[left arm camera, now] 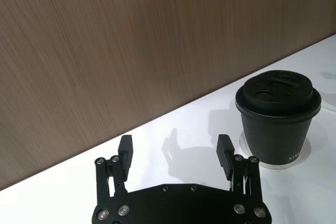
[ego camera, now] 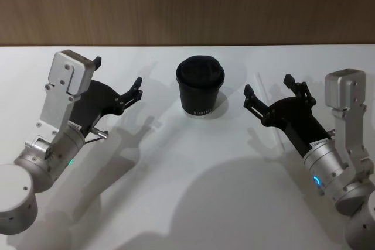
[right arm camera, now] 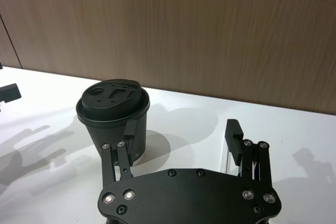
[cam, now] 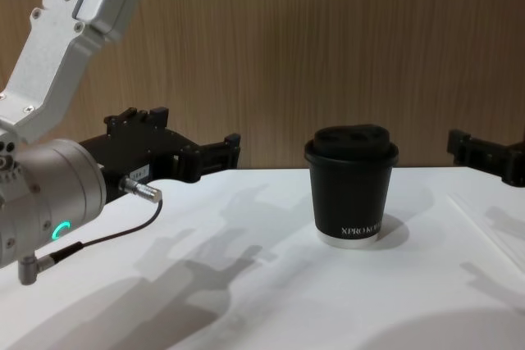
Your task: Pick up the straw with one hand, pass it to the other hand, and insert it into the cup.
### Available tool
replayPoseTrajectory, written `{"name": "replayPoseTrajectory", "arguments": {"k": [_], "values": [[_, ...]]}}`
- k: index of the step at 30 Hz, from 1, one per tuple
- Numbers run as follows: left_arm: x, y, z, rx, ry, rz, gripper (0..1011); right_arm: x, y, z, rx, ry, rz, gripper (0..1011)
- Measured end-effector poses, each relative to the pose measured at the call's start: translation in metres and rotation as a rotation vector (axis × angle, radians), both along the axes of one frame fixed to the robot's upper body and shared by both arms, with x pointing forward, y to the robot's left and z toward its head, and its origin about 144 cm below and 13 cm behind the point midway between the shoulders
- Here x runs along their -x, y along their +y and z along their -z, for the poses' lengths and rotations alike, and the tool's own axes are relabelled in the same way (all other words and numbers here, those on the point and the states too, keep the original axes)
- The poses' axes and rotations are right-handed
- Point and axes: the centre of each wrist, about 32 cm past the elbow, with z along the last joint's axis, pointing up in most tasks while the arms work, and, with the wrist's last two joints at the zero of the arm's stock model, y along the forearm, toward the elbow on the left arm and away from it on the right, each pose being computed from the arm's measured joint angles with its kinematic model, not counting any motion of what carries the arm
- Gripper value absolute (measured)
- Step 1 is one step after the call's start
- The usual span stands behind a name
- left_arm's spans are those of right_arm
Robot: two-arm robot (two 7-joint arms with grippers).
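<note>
Work surface: a white matte bench (ego camera: 176,215), flat and uniform. Its far edge meets the wall (ego camera: 187,4) directly. Wall finish: brown wood-grain panelling with vertical grain, spanning the full far edge. Lighting: diffuse, with soft-edged, overlapping grey shadows (ego camera: 234,194) on the bench top.

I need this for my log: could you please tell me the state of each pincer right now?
Left pincer: open, holding nothing.
Right pincer: open, holding nothing.

Your left gripper (ego camera: 117,73): at left, fingers spread wide, empty, angled inward. Your right gripper (ego camera: 268,86): at right, likewise spread, empty, angled inward.
</note>
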Motion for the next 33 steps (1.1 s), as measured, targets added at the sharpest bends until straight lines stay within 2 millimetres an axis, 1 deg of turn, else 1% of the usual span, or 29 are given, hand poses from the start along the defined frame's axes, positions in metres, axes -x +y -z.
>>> {"name": "replayPoseTrajectory", "arguments": {"k": [33], "values": [[0.0000,0.0000,0.0000,0.000,0.000,0.000,1003,0.0000,0.0000,0.0000,0.000,0.000,0.000,1001]]}}
